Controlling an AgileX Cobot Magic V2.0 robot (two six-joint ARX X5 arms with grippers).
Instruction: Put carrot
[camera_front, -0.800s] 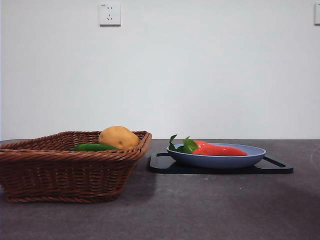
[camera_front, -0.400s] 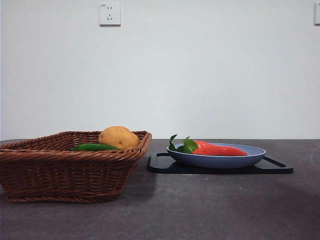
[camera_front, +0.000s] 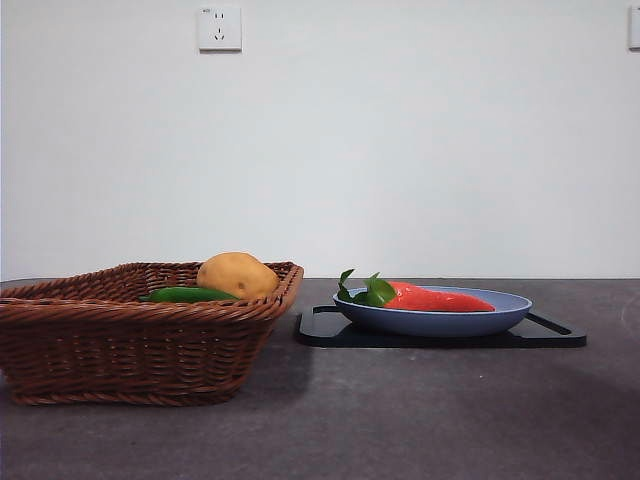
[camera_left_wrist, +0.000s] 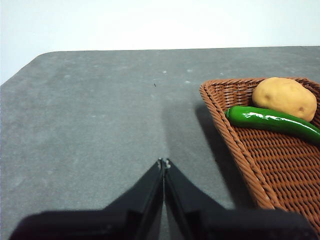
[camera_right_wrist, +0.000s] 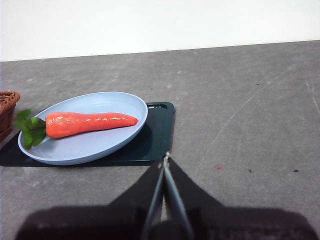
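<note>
The carrot (camera_front: 430, 298), glossy red-orange with green leaves at its thick end, lies in a shallow blue plate (camera_front: 500, 314) on a black tray (camera_front: 555, 334). It also shows in the right wrist view (camera_right_wrist: 90, 123), lying along the plate (camera_right_wrist: 115, 102). My right gripper (camera_right_wrist: 165, 159) is shut and empty, above the bare table beside the tray, well apart from the carrot. My left gripper (camera_left_wrist: 163, 162) is shut and empty, above the table outside the wicker basket (camera_left_wrist: 235, 145). Neither gripper shows in the front view.
The brown wicker basket (camera_front: 120, 345) stands left of the tray and holds a yellow-brown potato (camera_front: 236, 275) and a slim green vegetable (camera_front: 188, 295). Both also show in the left wrist view: the potato (camera_left_wrist: 284, 97), the green vegetable (camera_left_wrist: 272, 121). A wall socket (camera_front: 219, 28) is behind.
</note>
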